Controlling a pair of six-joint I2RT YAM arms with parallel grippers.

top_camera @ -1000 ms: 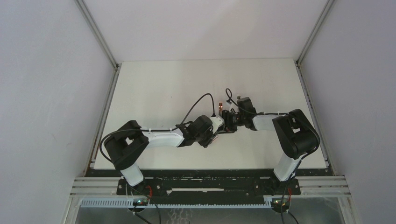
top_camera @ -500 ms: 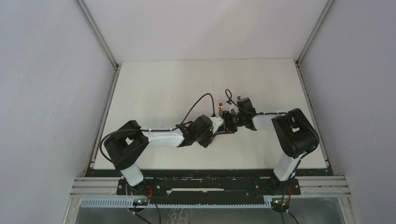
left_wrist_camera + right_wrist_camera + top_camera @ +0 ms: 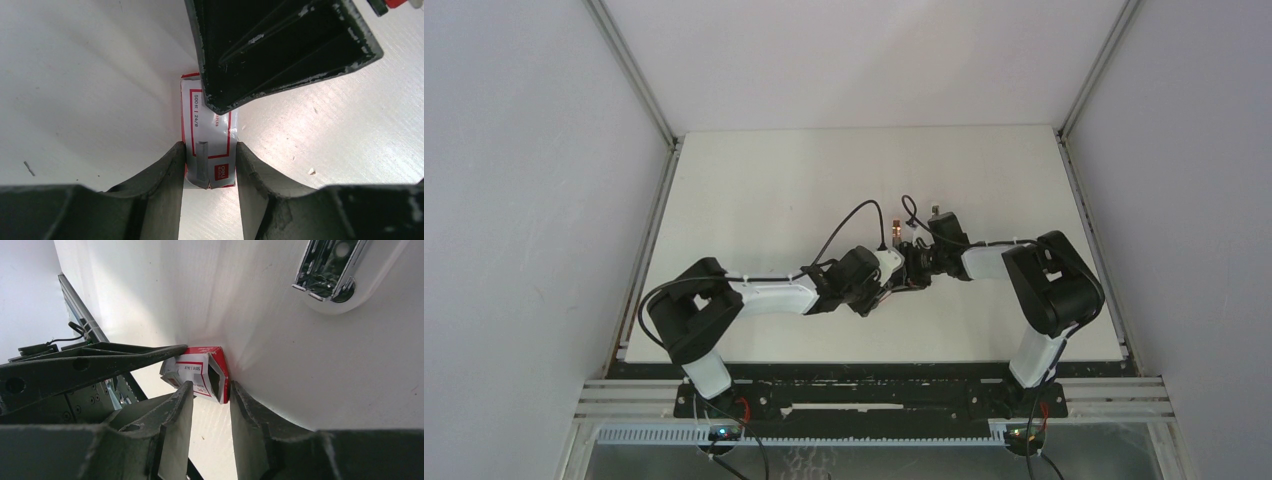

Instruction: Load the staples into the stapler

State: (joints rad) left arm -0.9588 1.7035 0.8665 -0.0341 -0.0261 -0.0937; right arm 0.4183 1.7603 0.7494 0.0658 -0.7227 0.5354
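My left gripper (image 3: 209, 150) is shut on the sides of the small red-and-white staple carton (image 3: 207, 125), holding it just above the table. From the far side my right gripper (image 3: 210, 390) straddles the carton's (image 3: 200, 371) open end. Its jaws are still open, one fingertip against the label and the other a hair off the red edge. The open end looks dark, and the staples themselves are hidden. A white stapler (image 3: 327, 275) with a chrome magazine lies on the table beyond. In the top view both grippers (image 3: 902, 275) meet at mid-table.
The right gripper's finger (image 3: 280, 50) looms over the far half of the carton in the left wrist view. A small red object (image 3: 894, 238) and a black cable (image 3: 849, 222) lie just behind the grippers. White walls enclose the table (image 3: 754, 180).
The right arm has crept slightly left toward the left gripper and its jaws have narrowed around the carton's end. The left arm and its grip are unchanged.
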